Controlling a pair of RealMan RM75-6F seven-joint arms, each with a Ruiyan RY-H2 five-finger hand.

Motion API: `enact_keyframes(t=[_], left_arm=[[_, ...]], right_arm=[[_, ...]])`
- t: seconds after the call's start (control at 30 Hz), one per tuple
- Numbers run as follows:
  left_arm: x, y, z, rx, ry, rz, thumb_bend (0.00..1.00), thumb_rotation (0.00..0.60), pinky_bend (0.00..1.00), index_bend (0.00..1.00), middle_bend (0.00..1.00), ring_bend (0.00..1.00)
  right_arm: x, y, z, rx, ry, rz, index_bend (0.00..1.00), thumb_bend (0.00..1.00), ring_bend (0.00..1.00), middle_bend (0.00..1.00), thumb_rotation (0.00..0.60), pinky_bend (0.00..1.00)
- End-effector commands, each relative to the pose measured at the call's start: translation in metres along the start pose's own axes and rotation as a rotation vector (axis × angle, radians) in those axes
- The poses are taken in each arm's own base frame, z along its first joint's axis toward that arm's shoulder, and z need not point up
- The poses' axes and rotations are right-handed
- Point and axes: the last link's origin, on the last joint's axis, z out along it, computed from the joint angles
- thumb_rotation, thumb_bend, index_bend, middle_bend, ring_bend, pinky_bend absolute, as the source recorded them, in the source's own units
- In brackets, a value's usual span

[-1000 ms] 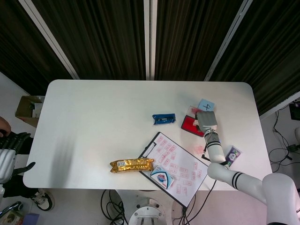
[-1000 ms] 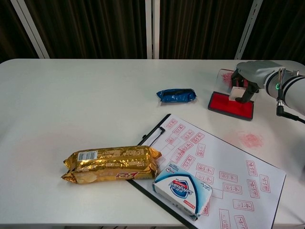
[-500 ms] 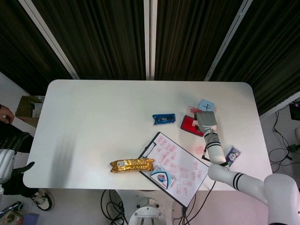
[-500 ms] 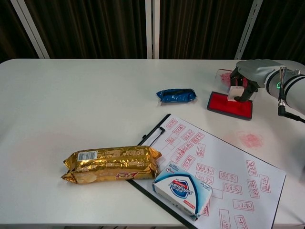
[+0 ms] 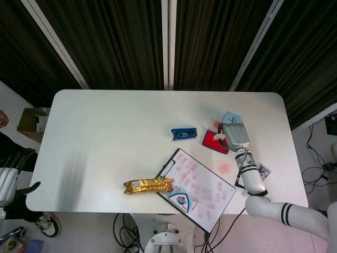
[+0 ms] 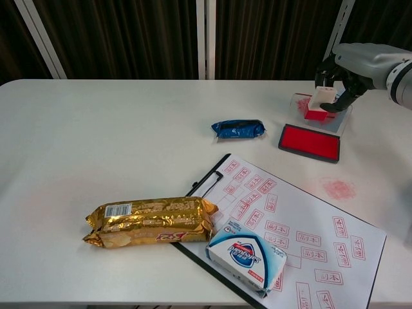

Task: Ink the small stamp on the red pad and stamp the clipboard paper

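In the chest view my right hand [image 6: 351, 61] pinches the small white stamp [image 6: 320, 106], its red inked face turned down, raised above the table behind the red ink pad [image 6: 309, 142]. From the head view the right hand [image 5: 235, 135] hovers just right of the red pad [image 5: 213, 141]. The clipboard paper [image 6: 293, 222], printed with several red stamp marks, lies in front of the pad; it shows as the clipboard [image 5: 199, 185] from above. My left hand [image 5: 16, 163] hangs off the table's left edge, holding nothing, fingers apart.
A blue packet [image 6: 238, 129] lies left of the pad. A gold snack pack [image 6: 151, 222] and a soap box [image 6: 246, 255] sit on the clipboard's near-left corner. The pad's stained clear lid [image 6: 341, 119] lies behind the pad, and a red smear [image 6: 339, 188] marks the table.
My right hand has lifted the stamp off the red pad, up and back. The pad has shifted slightly left. The left hand stays put.
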Motion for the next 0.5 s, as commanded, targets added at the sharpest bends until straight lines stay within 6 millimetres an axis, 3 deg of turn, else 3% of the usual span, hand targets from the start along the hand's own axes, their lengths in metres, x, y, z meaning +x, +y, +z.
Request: enact_keyframes(t=[0.03,0.27,0.5], left_arm=[[0.0,0.0,-0.001,0.001,0.0,0.001,0.0,0.6,0.25,0.18,0.17,0.16],[-0.002,0.002,-0.002,0.0,-0.006,0.0,0.0,0.6,0.25,0.18,0.17,0.16],[-0.001,0.001,-0.002,0.004,-0.009,0.004,0.0,0.6,0.25,0.18,0.17,0.16]], right_arm=[[0.008,-0.002,-0.019,0.072,0.012,-0.015,0.88,0.39,0.74,0.75,0.6,0.91],[0.003,-0.017,-0.05,0.298,-0.026,-0.121,0.89,0.39,0.74,0.76,0.6,0.91],[-0.011,-0.014,-0.073,0.525,-0.022,-0.303,0.89,0.39,0.74,0.76,0.6,0.91]])
